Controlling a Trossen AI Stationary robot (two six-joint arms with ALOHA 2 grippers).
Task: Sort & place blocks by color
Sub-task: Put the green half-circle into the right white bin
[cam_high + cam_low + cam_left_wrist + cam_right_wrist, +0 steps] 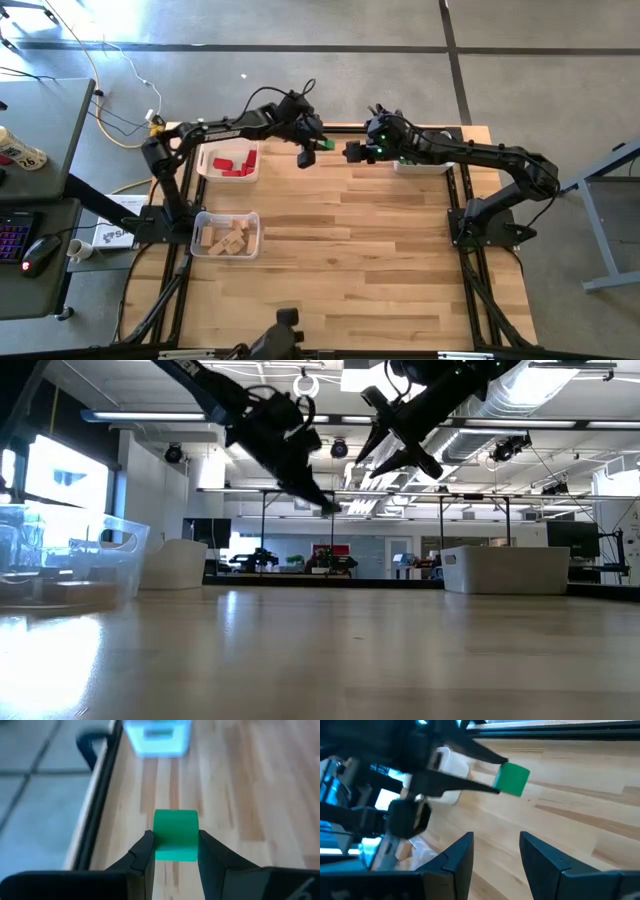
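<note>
Your left gripper (318, 150) pinches green block (175, 834) aloft near table's (380, 260) 12 o'clock edge (clear of wood). Right gripper (495, 851) faces it just beside, fingers parted, holding nothing.

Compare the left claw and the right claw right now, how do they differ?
The left claw is shut on a green block; the right claw holds nothing, its fingers apart. The left claw hangs nearer the bin of red blocks, the right claw nearer the white bin. Both hover above the table.
</note>
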